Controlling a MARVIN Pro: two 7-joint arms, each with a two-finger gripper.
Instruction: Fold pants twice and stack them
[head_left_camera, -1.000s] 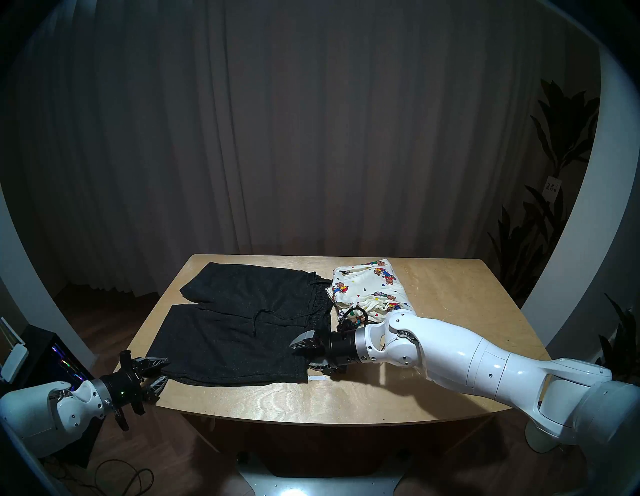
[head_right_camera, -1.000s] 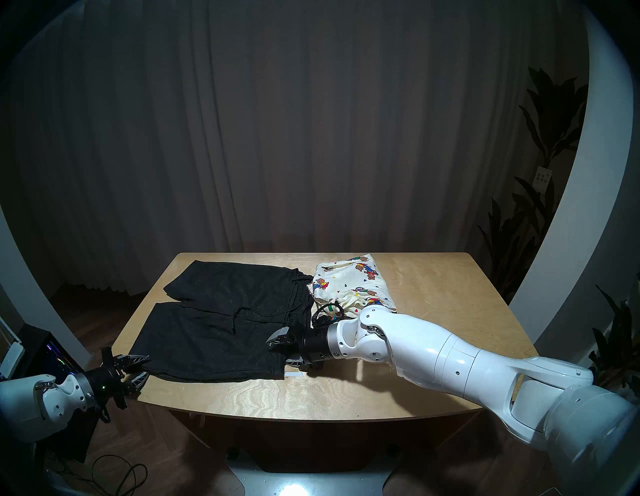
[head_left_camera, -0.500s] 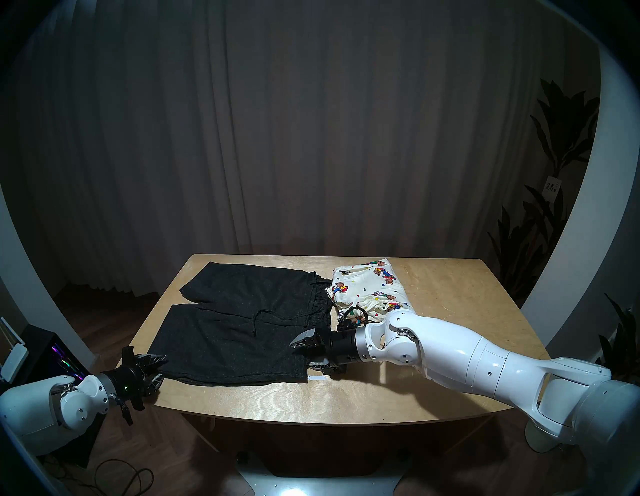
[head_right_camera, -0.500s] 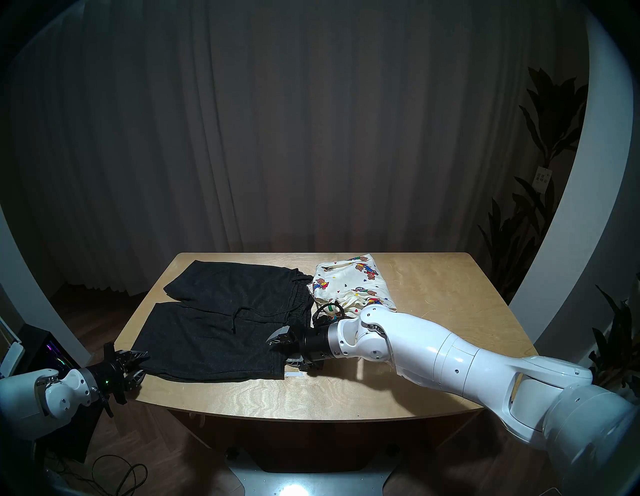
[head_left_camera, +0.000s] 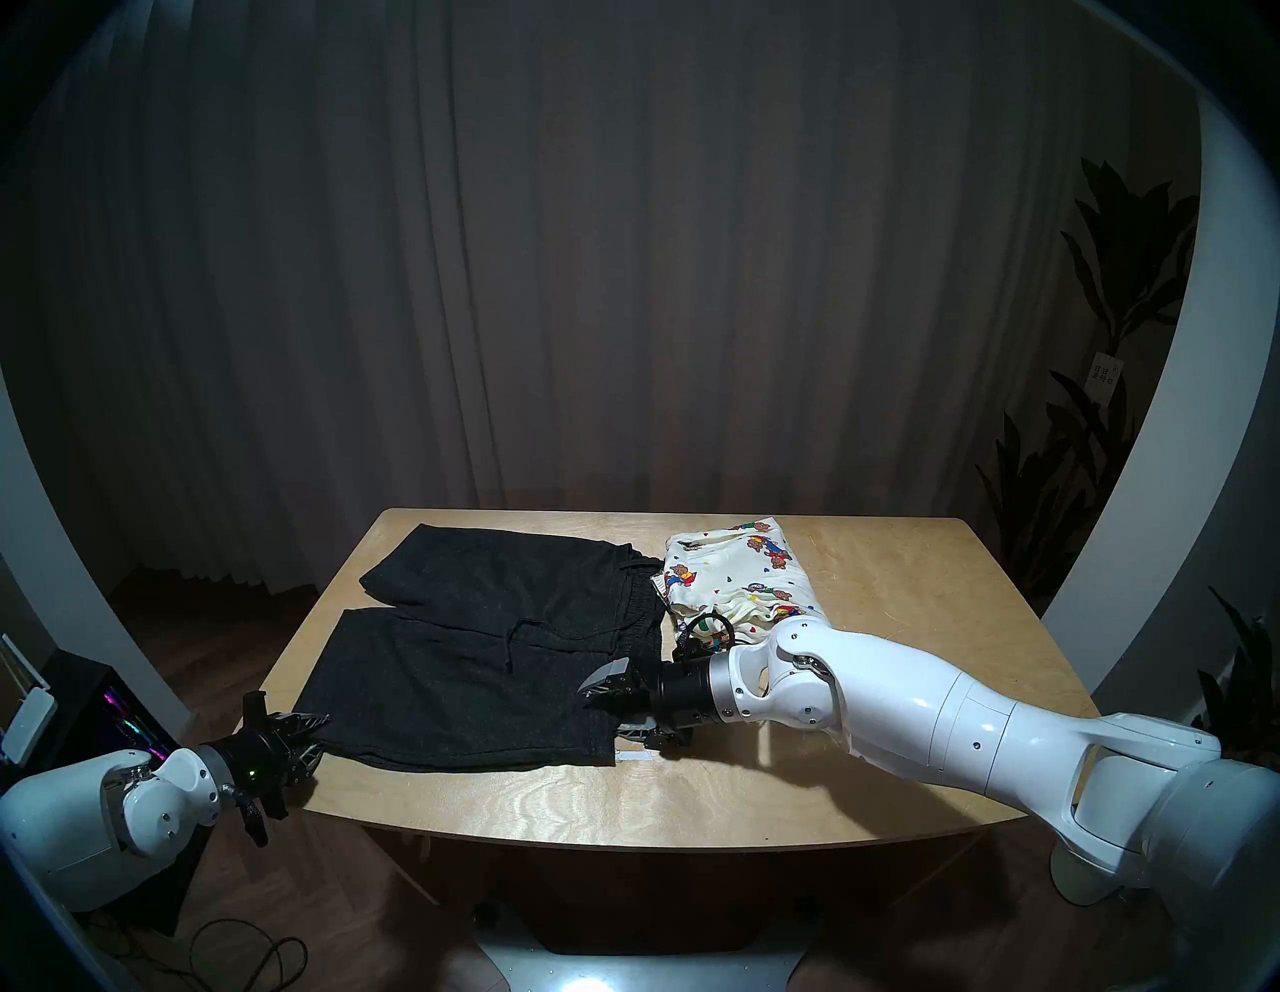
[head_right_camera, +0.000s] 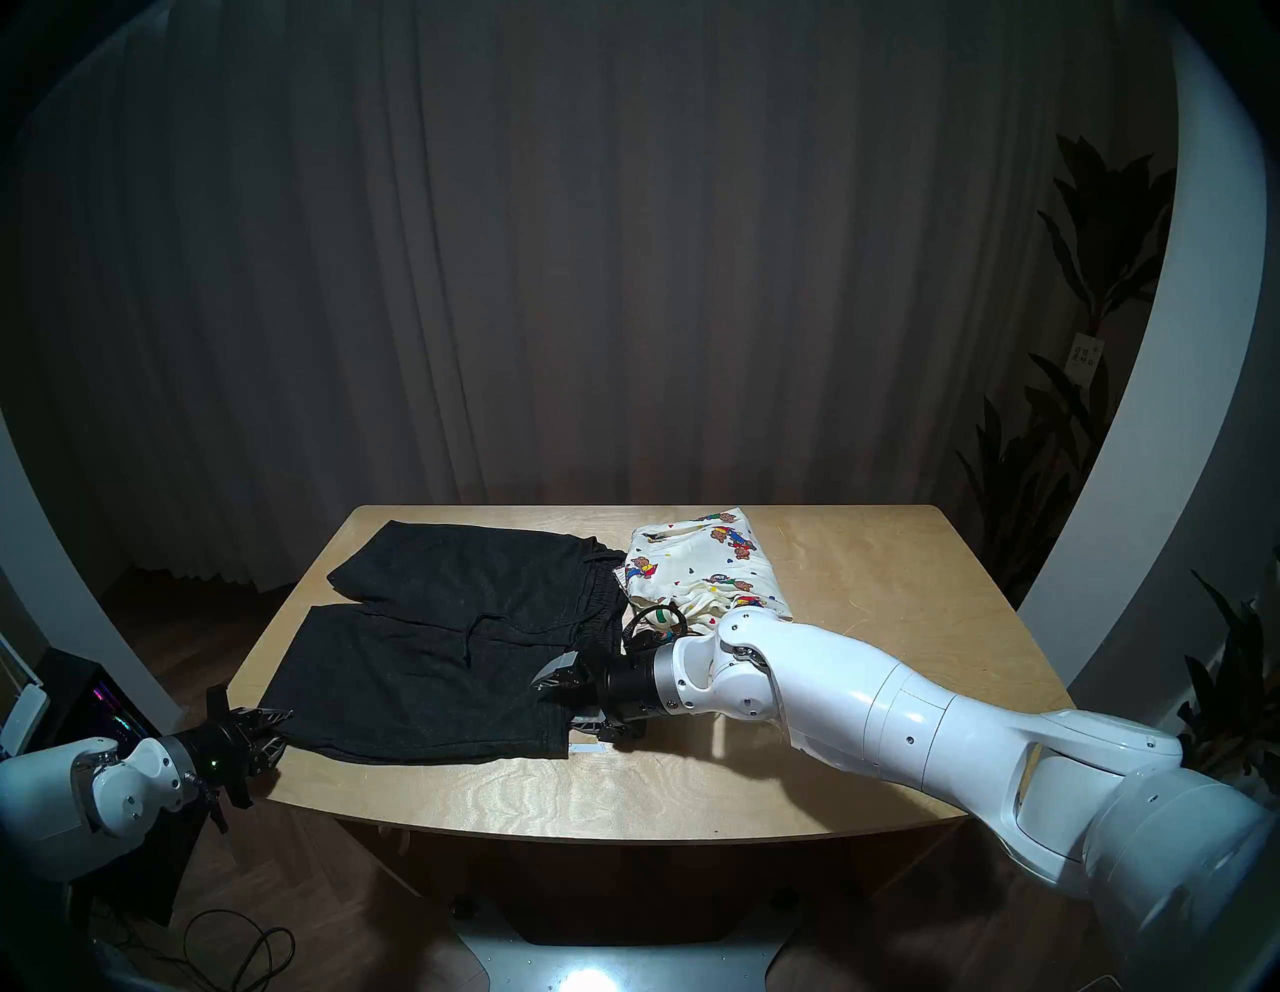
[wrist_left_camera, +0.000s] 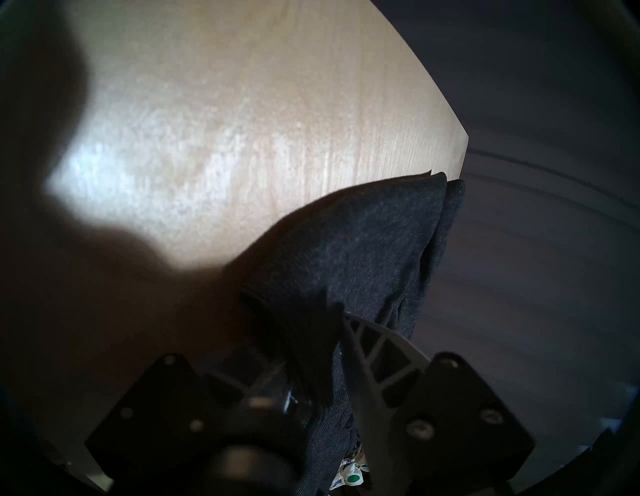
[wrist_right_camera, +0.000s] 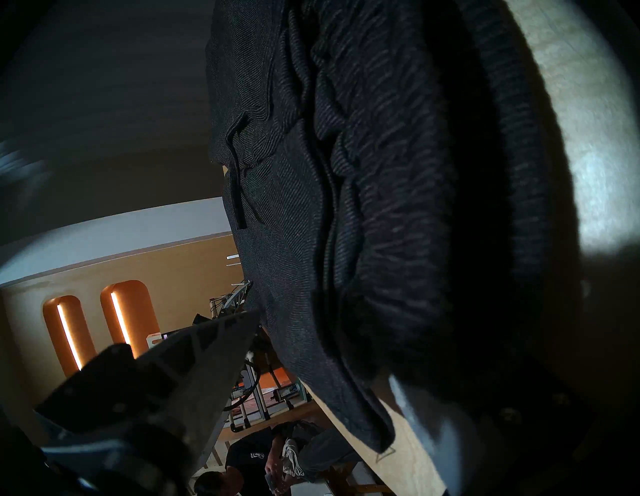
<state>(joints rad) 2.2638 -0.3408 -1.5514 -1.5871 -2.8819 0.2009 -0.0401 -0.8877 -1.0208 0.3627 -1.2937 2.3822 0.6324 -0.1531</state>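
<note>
Charcoal-black pants lie spread flat on the left half of the pale plywood worktop; the cream bear-print pants sit folded just beside their waistband. Left tool is clamped on the near leg hem at the worktop's left edge. Right tool straddles the near waistband corner, fingers apart; grip cannot be told. No legible writing. Dark curtain behind, potted plant at right.
</note>
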